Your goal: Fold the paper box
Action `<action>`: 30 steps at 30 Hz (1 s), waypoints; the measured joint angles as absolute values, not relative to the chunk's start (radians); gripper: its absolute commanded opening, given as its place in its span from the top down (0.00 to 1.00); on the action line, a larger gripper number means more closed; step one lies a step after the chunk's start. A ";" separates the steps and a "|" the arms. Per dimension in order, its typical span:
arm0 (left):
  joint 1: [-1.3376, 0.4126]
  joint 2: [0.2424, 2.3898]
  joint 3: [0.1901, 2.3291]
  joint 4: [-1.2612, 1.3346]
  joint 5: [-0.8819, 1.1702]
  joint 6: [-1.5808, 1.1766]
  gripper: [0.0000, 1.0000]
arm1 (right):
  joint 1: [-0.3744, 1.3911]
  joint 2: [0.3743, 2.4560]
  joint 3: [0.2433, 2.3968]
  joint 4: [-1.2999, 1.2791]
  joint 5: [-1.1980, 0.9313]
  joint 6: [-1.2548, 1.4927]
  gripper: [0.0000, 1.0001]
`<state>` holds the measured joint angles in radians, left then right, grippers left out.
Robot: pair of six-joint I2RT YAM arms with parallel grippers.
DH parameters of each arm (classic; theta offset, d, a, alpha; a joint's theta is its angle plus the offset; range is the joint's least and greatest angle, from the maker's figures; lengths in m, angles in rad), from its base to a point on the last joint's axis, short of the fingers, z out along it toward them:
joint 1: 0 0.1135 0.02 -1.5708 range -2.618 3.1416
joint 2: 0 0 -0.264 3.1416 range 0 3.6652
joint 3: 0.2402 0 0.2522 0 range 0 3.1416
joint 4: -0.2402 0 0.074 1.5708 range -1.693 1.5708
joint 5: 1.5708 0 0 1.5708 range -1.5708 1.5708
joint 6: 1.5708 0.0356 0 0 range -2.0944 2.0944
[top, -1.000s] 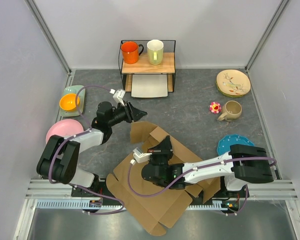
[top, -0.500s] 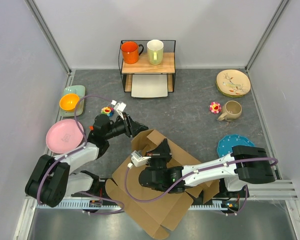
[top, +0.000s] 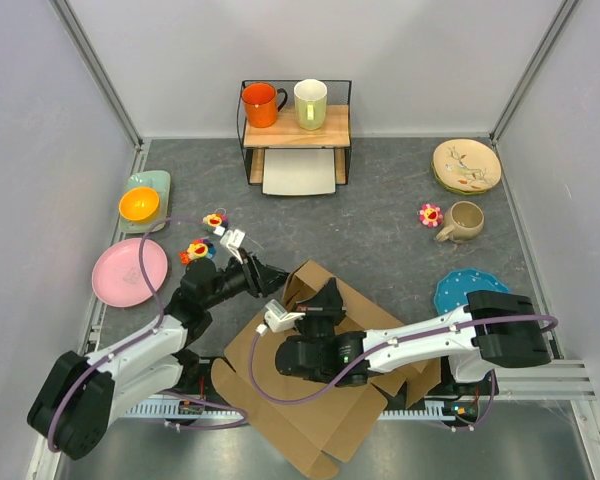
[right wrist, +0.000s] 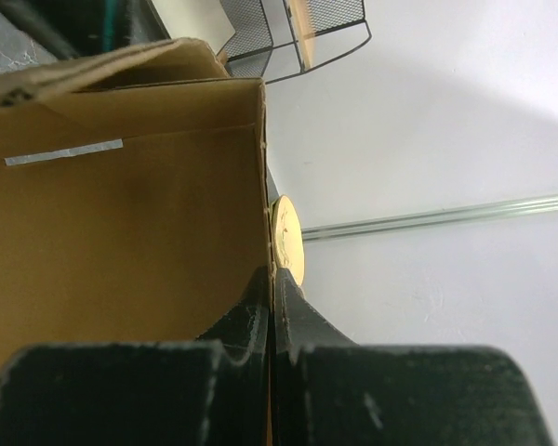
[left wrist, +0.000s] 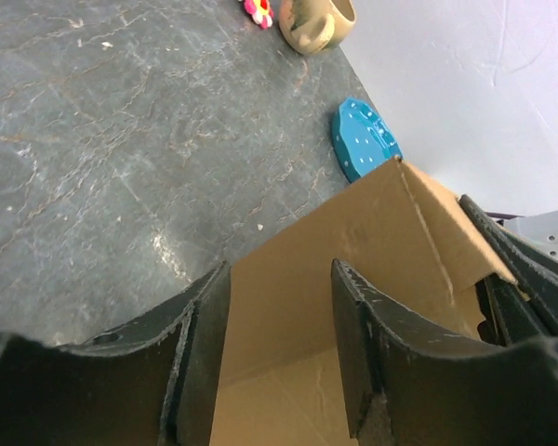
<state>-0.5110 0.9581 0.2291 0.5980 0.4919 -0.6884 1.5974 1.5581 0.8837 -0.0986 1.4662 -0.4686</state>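
Near centre, between arm bases: paper box (top: pixel 315 425), near corner overhanging near edge of table (top: pixel 400 215). Middle of box hidden under right arm. Far wall standing upright.

Right gripper (right wrist: pixel 270 274) pinched tight on upright wall's edge. Contact spot dark, hard to read. Right forearm lying low across box, pointing left.

Left gripper (left wrist: pixel 279 268) parted, nothing held. Box's far-left flap visible through gap; touching or not, cannot tell. Left arm reaching far and right, low over table.
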 measured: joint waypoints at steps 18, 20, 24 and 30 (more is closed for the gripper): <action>-0.590 0.621 0.053 0.586 0.267 -0.761 0.28 | 1.624 1.551 0.912 -0.199 1.485 -0.372 1.00; -0.613 0.579 0.053 0.560 0.236 -0.761 0.28 | 1.625 1.550 0.913 -0.204 1.486 -0.366 1.00; -0.645 0.538 0.053 0.500 0.208 -0.756 0.27 | 1.625 1.528 0.913 -0.230 1.488 -0.349 1.00; -0.684 0.550 0.126 0.271 0.213 -0.719 0.26 | 1.626 1.500 0.913 -0.282 1.493 -0.304 1.00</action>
<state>-0.6842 0.5499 0.1257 0.2707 0.2127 -0.7193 1.6264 1.4998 0.9134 -0.2825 1.4933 -0.3042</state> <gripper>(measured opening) 0.733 0.039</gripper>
